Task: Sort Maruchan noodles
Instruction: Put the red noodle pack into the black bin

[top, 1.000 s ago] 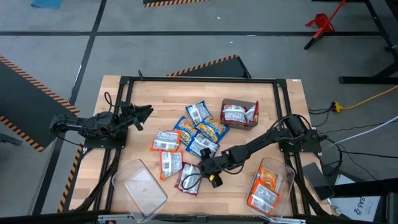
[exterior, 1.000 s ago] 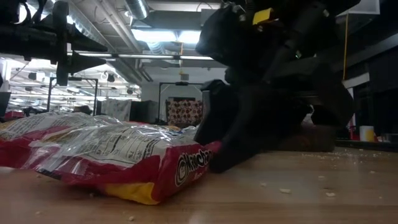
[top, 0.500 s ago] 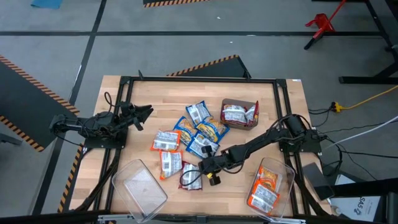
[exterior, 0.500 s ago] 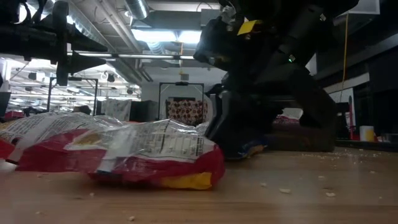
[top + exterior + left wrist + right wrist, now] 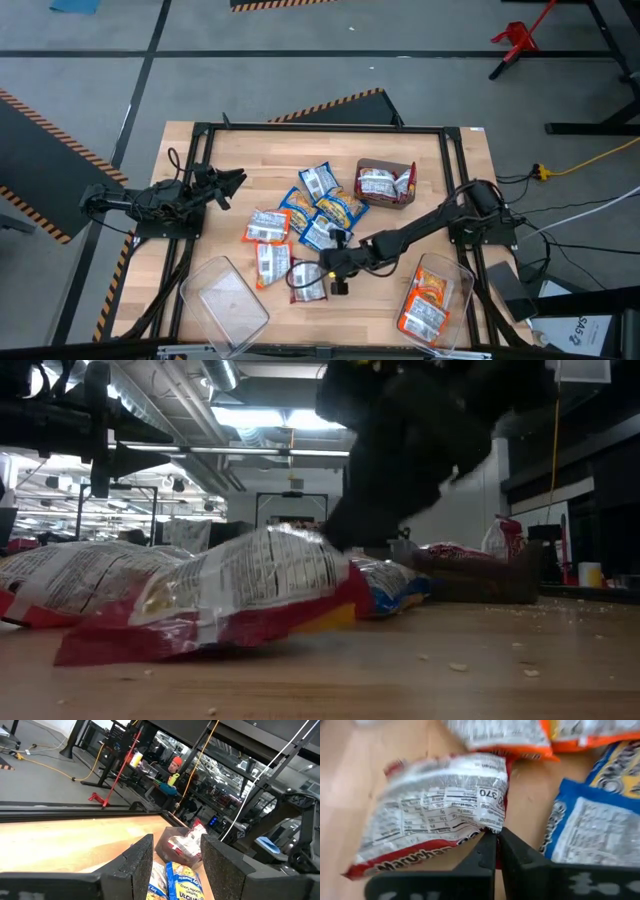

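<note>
At the far left your left gripper waits over bare wood beside the table frame, its fingers spread with nothing between them. Near the front edge on that side sits an empty clear bin, and just beside its inner corner lies an orange-edged packet. Moving toward the middle, your right gripper has its fingers pressed together on the edge of the red packet, which the low view shows tilted up at the pinched end with its far end on the wood. Crowding that grasp from behind is the main cluster of noodle packets, blue-yellow and orange ones overlapping; a blue packet lies just beside the pinched one. Farther right, a brown cardboard box holds more packets toward the back, and a second clear bin at the front right holds orange packets.
</note>
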You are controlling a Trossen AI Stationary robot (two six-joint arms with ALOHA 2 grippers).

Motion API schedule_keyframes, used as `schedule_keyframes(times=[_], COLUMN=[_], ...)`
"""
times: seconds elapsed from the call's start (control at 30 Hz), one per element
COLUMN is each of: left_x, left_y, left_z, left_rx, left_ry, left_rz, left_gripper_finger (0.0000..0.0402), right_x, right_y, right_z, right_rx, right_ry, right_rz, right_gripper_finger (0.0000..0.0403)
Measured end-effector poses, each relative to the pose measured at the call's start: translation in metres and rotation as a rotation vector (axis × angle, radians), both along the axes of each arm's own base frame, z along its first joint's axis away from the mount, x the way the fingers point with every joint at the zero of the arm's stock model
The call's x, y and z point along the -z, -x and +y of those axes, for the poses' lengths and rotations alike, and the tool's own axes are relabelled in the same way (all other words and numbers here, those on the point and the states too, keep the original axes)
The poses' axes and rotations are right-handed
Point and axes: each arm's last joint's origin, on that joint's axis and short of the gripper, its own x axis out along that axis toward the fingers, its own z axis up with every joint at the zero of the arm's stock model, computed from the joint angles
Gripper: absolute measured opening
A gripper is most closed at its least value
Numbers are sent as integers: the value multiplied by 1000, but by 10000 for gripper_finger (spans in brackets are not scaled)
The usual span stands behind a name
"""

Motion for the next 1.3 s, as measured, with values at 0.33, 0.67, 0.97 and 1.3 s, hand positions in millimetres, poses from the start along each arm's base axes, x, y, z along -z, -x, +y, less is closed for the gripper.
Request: schedule_keyframes(times=[0.33, 0.67, 0.97, 1.3], left_x=[0, 0, 0, 0], left_y=[0, 0, 0, 0], left_z=[0, 0, 0, 0], left_rx=[0, 0, 0, 0], left_ry=[1, 1, 1, 0], left_rz=[0, 0, 0, 0], left_gripper_finger=[158, 158, 158, 158], right_x=[-53, -98, -128, -111], right_y=[16, 44, 83, 130], right_z=[-10, -26, -56, -108], right_rx=[112, 263, 604, 981], right_ry=[23, 132, 231, 188], right_rz=[-88, -134, -147, -204], right_gripper_finger=[0, 0, 0, 0])
